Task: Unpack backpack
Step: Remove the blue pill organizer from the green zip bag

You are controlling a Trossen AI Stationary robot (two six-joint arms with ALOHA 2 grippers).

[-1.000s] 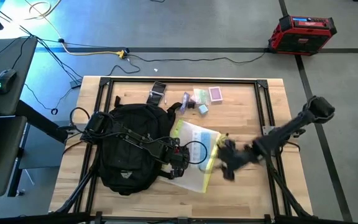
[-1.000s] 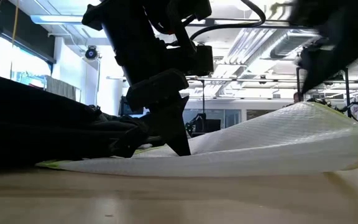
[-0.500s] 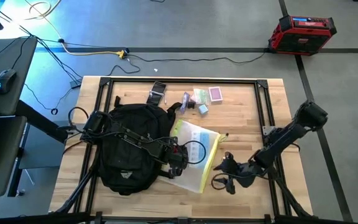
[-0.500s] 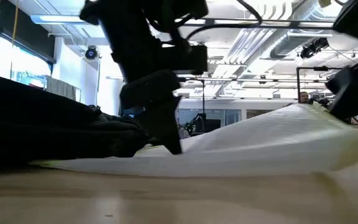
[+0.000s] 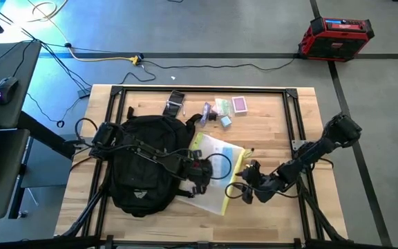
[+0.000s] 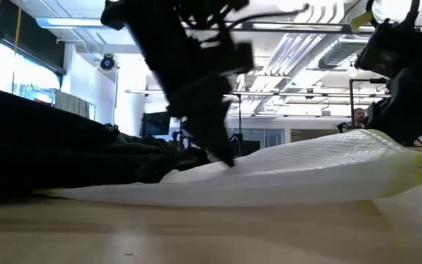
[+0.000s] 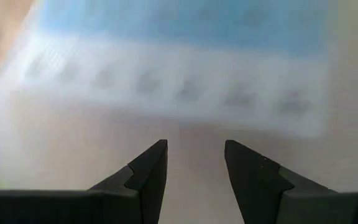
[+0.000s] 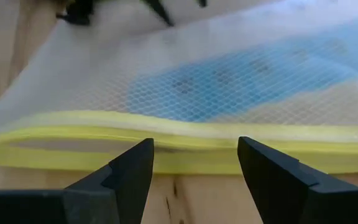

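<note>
Right gripper [image 8: 191, 163]: fingers spread wide, nothing between them; they face the yellow trim [image 8: 185, 134] of the pouch [image 8: 241, 81] at close range, apart from it; in the high view we place this gripper [image 5: 249, 191] low over the table [image 5: 268, 131], just beside the pouch's [image 5: 216, 169] edge away from the backpack.

Left gripper [image 7: 194, 163]: fingers moderately open, holding nothing; the pouch mesh fills the wrist view just ahead; in the high view the gripper [image 5: 200, 174] sits over the pouch's end by the backpack; the low view shows its tip [image 6: 222, 150] down at the pouch [image 6: 306, 165], though we cannot tell whether it presses on it.

Backpack [image 5: 144, 166]: lies on the table's left half, under the left arm, touching or overlapping the pouch; small items [image 5: 223, 107] lie near the far edge.

Step, as we judge it: pulling the pouch clear of the backpack; pouch mostly out; neither gripper has it yet.

Next move calls for: right gripper to advance level and close on the trim, a thin, floppy edge; the left to steady the pouch or let go.
</note>
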